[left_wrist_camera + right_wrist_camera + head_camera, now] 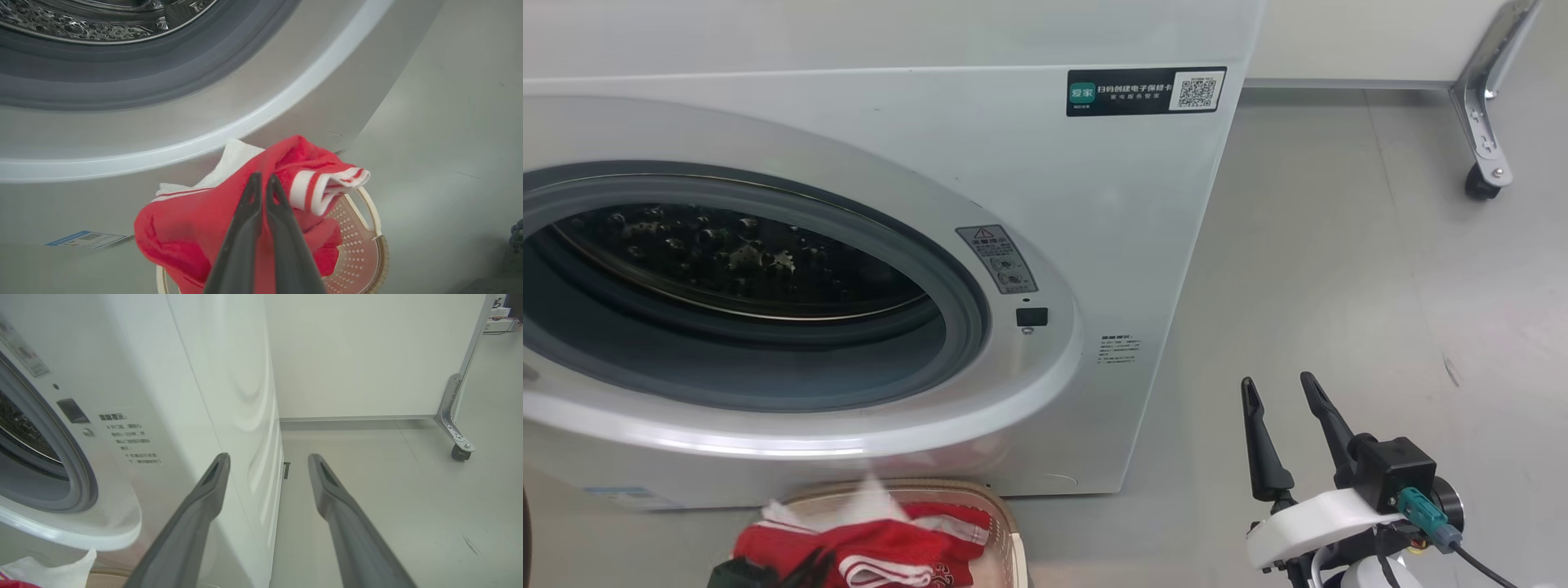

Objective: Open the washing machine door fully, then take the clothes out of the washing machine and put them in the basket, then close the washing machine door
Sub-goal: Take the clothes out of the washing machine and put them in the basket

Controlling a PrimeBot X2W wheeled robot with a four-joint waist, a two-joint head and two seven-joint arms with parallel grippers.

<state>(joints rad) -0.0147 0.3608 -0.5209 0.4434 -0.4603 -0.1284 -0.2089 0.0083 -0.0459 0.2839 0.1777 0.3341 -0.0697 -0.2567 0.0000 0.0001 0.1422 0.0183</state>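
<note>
You are pinching the red jersey (184, 228) in your left gripper (261, 179) directly over the basket (382, 245) beneath it, your right gripper (1286, 392) hanging spread and empty beside the washing machine (1094, 204), so the unloading step likely calls next for letting it drop there.

The basket (1006, 523) stands on the floor (1339, 286) just before the washing machine (1013, 163), below its drum opening (743, 286). The clothes (874, 547) lie in the basket, with the left claw (264, 176) closed on them. The right claw (1278, 380) hangs right of the machine, above the floor.
</note>
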